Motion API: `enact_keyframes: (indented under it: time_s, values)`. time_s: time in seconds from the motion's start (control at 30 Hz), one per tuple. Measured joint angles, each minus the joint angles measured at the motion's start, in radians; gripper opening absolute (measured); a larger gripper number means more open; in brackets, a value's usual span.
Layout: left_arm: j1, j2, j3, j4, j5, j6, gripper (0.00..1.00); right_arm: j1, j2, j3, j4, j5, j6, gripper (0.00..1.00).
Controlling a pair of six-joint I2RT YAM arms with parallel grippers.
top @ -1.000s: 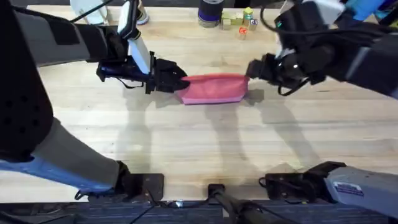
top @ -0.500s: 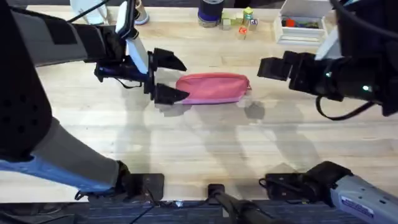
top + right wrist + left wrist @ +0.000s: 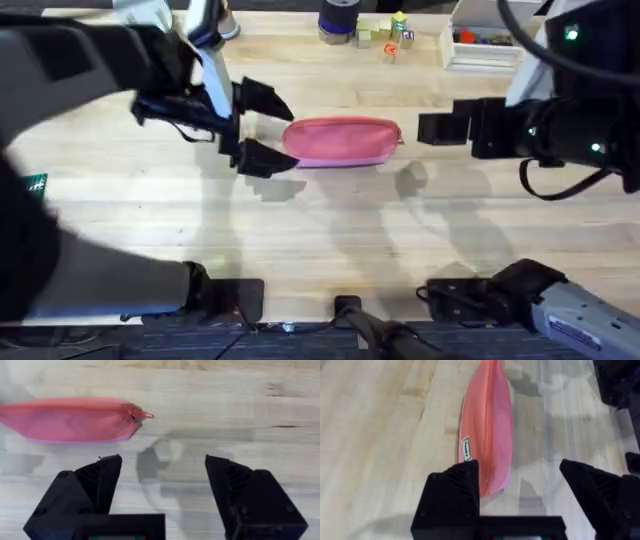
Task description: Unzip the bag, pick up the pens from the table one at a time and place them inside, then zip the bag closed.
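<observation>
— What changed on the left?
— The left claw (image 3: 262, 128), spread wide, has let go and drawn back from the bag's (image 3: 342, 141) end.
— And the bag?
— Lying zipped on the counter (image 3: 320, 230), between both.
— The right?
— The right claw (image 3: 440, 128) has pulled away, fingers spread.

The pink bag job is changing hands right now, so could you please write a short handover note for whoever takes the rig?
Left gripper: open, just off the bag's left end, holding nothing.
Right gripper: open, clear of the zipper-pull end.
Bag lies on the table, zipped shut; the pens presumably inside.
Done: the zip is closed.
Left: likely nothing but pulling both arms back.
</observation>
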Motion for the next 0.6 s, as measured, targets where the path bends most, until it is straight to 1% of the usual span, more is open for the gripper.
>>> enact_keyframes:
  time_s: [0.07,0.13,0.2,0.27,0.4,0.43,0.5,0.6]
  values:
    - [0.0,-0.08,0.028,-0.035,-0.044,-0.027,0.997,0.0,0.0,0.0,-0.011,0.0,-0.024,0.996]
    - [0.0,-0.168,0.055,-0.049,-0.09,-0.079,0.997,0.003,0.0,0.0,-0.021,0.0,-0.043,0.996]
    - [0.0,-0.255,0.079,-0.053,-0.139,-0.153,0.996,0.005,0.0,0.0,-0.027,0.0,-0.055,0.996]
    - [0.0,-0.339,0.099,-0.053,-0.195,-0.252,0.996,0.006,0.0,0.0,-0.031,0.0,-0.062,0.996]
    - [0.0,-0.488,0.117,-0.058,-0.31,-0.488,0.996,0.006,0.0,0.0,-0.032,0.001,-0.066,0.996]
    - [0.0,-0.516,0.117,-0.062,-0.335,-0.543,0.996,0.006,0.0,0.0,-0.033,0.001,-0.066,0.996]
    - [0.0,-0.577,0.117,-0.078,-0.392,-0.677,0.996,0.006,0.0,0.0,-0.034,0.001,-0.066,0.995]
    - [0.0,-0.642,0.117,-0.1,-0.453,-0.838,0.996,0.006,0.0,0.0,-0.033,0.001,-0.067,0.995]
